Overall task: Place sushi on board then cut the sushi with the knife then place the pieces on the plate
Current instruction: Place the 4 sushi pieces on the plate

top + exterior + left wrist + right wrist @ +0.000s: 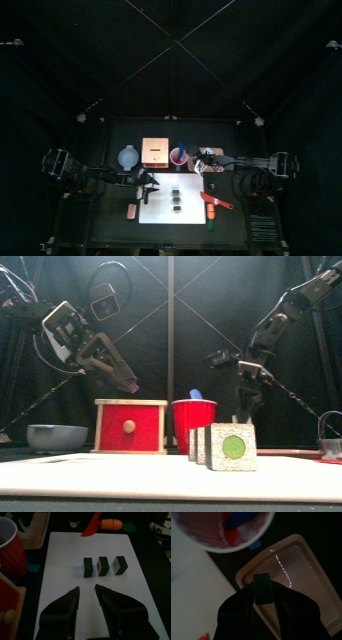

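Right wrist view: your right gripper (262,596) is clamped on a sushi piece (262,583) above the pink tray (304,567), beside the red cup (204,534). Your left gripper (87,589), fingers slightly apart, hovers to the left of three pieces (101,565) on the white board (70,542).

Black curtains (171,60) all round, small black table (112,230) under dim light.
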